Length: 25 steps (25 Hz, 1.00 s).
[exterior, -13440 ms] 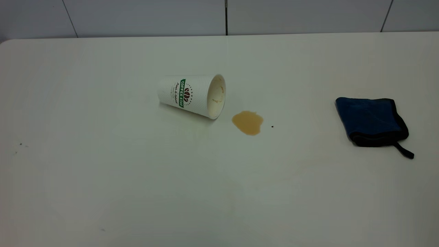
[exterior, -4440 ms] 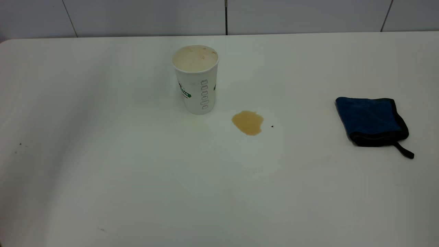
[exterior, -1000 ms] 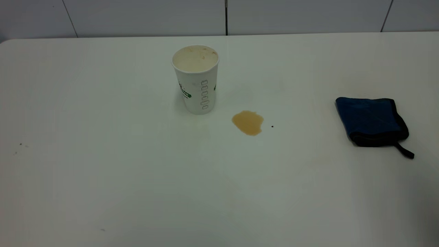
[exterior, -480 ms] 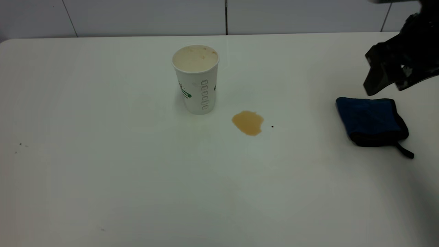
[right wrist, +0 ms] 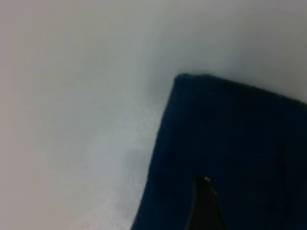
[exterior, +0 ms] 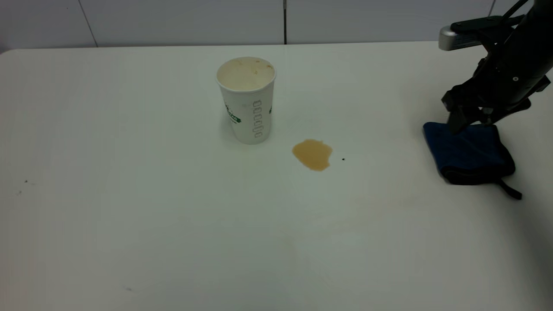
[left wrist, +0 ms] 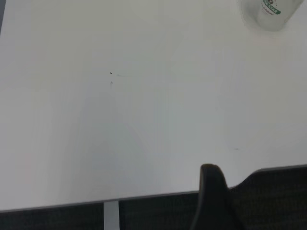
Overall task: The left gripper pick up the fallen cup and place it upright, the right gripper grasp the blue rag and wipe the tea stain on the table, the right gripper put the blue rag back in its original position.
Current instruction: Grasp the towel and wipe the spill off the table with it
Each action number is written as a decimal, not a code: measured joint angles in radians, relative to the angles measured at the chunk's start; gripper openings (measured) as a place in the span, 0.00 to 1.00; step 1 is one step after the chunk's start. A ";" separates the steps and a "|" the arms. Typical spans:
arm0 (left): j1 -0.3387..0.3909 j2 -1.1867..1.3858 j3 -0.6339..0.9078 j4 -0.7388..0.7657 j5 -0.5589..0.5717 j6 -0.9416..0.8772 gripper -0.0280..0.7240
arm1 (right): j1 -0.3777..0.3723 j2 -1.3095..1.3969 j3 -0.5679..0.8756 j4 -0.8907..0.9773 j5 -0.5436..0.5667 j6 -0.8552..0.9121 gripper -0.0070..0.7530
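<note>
**Now: right gripper over the rag's far corner, cup already upright**

Here your right gripper (exterior: 464, 123) hung at the far-left corner of the blue rag (exterior: 468, 153), its fingertips right at the cloth. From the exterior view you could not tell whether they touched it, but the jaws were spread wide; the right wrist view showed only one dark fingertip (right wrist: 205, 203) against the blue fabric, so I cannot tell either.

The relation that mattered: the bulk of the rag lay toward 5 o'clock from the gripper, with its black loop trailing at the near-right end. A grasp here would likely catch only the corner, unless you shifted a little toward 5 o'clock.

The tea stain (exterior: 312, 154) sat well apart at 9 o'clock from the rag, in the middle of the table (exterior: 173, 224). The cup (exterior: 247, 100) stood upright near the stain, at about 10 o'clock from it, mouth up, so that step looked finished. A tiny dark speck (exterior: 343, 159) lay just beside the stain at 3 o'clock.

Your left gripper (left wrist: 211, 201) was parked off the table's near edge, grasping nothing that I could see; its jaws were open. The right arm was plainly nearer the rag.
</note>
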 joint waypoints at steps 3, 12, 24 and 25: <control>0.000 0.000 0.000 0.000 0.000 0.000 0.70 | -0.014 0.059 -0.034 -0.002 0.000 -0.002 0.76; 0.000 0.000 0.000 0.000 0.002 0.000 0.70 | -0.014 0.133 -0.098 -0.008 0.002 -0.016 0.58; 0.000 0.000 0.000 0.000 0.003 0.000 0.70 | 0.219 0.196 -0.295 -0.007 0.023 -0.023 0.07; 0.000 0.000 0.000 0.000 0.003 0.000 0.70 | 0.243 0.206 -0.327 -0.006 0.031 -0.023 0.07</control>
